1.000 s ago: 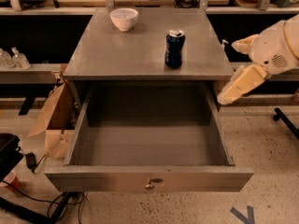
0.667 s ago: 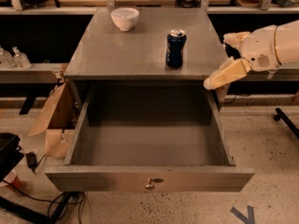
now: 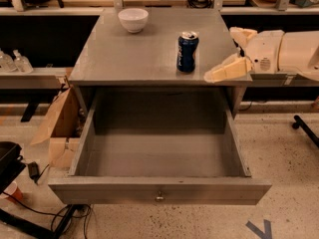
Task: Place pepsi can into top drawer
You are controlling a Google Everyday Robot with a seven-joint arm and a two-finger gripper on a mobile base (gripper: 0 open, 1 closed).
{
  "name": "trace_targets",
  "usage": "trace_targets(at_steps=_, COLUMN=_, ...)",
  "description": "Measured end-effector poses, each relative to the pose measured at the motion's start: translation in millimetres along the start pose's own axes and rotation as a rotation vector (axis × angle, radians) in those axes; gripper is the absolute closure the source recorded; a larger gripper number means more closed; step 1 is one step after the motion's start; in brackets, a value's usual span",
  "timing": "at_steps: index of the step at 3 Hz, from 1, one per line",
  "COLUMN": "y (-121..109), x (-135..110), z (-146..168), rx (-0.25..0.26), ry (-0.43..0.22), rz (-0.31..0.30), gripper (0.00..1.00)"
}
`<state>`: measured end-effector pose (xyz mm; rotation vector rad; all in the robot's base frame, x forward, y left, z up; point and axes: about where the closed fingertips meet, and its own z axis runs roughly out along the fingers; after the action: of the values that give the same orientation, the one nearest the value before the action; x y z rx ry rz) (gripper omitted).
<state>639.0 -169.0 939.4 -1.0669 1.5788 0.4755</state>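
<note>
Plainly at the reach-and-grasp step, with nothing lifted yet. Standing upright on the grey tabletop point(image 3: 129, 59), toward its right front part: the pepsi can point(image 3: 187, 51), dark blue with a silver top, touched by nothing.

Just right of the can, at about can height: the gripper point(image 3: 220, 54), cream-coloured, reaching in from the right side of the view. Jaws spread wide and gripping nothing. One finger point(image 3: 229, 69) in front of and right of the can, tip near the can but apart from it. The other finger point(image 3: 243, 35) behind and right of the can, farther off. No contact with the can to be seen.

Below and in front of the can: the top drawer point(image 3: 159, 190), pulled well out, its inside in plain view and ready to receive. Behind and left of the can, well apart: a white bowl point(image 3: 133, 19), no part of the job.

Calls next, by the look of it, for sliding the open jaws leftward to bracket the can, then closing squarely on its middle. Needs care with the nearer finger, given the easy tipping of a tall, narrow can under a sideways nudge. Then a lift, a carry forward from the can's present spot, and a lowering into the drawer before letting go.
</note>
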Motion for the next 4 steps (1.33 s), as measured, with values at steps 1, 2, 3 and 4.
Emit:
trace_targets(at_steps=1, y=0.0, x=0.0, z=0.0, rx=0.000, ry=0.000, rz=0.000, gripper=0.00)
trace_targets(at_steps=2, y=-3.7, x=4.2, z=18.9, rx=-0.009, ry=-0.016, rz=0.009, gripper=0.00)
trace_targets(at_steps=3, y=-20.6, x=13.2, z=52.7, rx=-0.001, ry=-0.047, rz=0.065, gripper=0.00)
trace_targets(at_steps=4, y=-41.9, x=12.8, z=80.8, rx=0.032, ry=-0.102, rz=0.119, gripper=0.00)
